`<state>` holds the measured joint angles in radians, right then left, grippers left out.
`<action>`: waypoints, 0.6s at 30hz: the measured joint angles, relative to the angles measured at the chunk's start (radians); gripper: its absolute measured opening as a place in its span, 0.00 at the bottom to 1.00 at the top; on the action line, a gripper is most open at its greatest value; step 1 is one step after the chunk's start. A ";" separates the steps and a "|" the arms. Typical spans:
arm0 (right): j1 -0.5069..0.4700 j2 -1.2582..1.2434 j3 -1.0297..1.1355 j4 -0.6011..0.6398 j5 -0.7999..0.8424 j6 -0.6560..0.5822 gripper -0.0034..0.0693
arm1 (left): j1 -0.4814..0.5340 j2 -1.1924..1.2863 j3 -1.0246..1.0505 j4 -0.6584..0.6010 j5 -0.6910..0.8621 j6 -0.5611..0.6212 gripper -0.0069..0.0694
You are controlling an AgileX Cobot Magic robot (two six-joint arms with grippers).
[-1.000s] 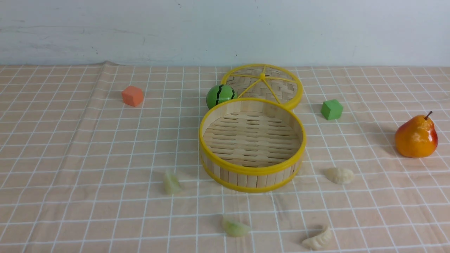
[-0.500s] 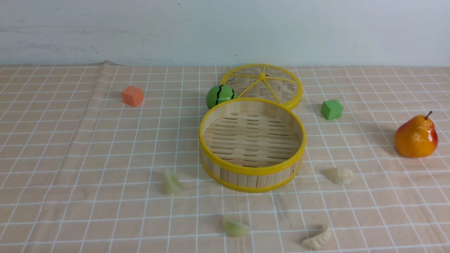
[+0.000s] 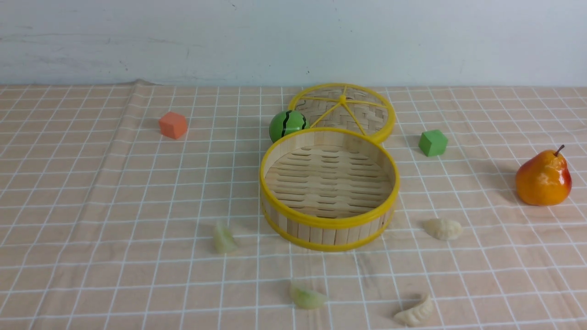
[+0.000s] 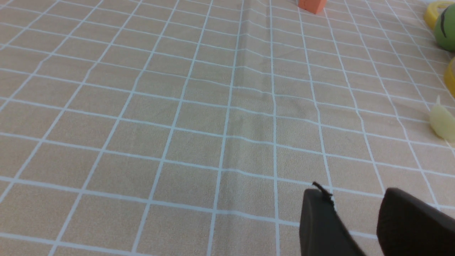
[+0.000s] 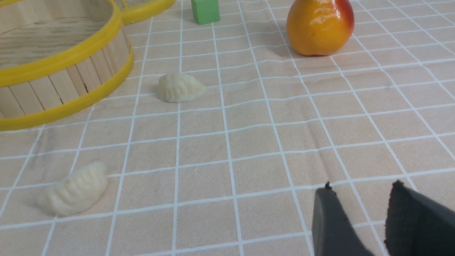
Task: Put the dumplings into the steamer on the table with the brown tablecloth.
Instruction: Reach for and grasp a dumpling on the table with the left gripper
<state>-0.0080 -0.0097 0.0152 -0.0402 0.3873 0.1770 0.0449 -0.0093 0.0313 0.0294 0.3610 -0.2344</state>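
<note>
Right gripper [image 5: 362,187] and left gripper [image 4: 352,192] sat narrowly open and empty, poised for dumplings [image 5: 179,88] lying ahead beside the steamer [image 5: 53,89].

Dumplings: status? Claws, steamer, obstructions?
Left claw open, empty; right claw open, empty. All four dumplings on cloth, outside steamer. Steamer empty, lid off behind it; nothing over opening.

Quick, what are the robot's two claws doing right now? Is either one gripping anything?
Left claw: open, holding nothing.
Right claw: open, holding nothing.
</note>
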 joint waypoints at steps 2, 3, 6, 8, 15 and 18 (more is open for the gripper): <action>0.000 0.000 0.000 0.000 0.000 0.000 0.38 | 0.000 0.000 0.000 0.000 0.000 0.000 0.40; 0.000 0.000 0.000 0.000 0.000 0.000 0.38 | 0.000 0.000 0.000 0.000 0.000 0.000 0.40; 0.000 0.000 0.000 0.000 0.000 0.000 0.38 | 0.000 0.000 0.000 0.000 0.000 0.000 0.40; 0.000 0.000 0.000 0.000 0.000 0.000 0.38 | 0.000 0.000 0.000 0.004 0.000 0.000 0.40; 0.000 0.000 0.000 0.050 -0.002 0.016 0.38 | 0.000 0.000 0.000 -0.108 -0.032 -0.047 0.40; 0.000 0.000 0.001 0.338 -0.003 0.134 0.38 | 0.000 0.000 0.000 -0.446 -0.050 -0.255 0.40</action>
<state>-0.0080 -0.0097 0.0162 0.2974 0.3842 0.3107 0.0449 -0.0093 0.0313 -0.4162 0.3107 -0.4895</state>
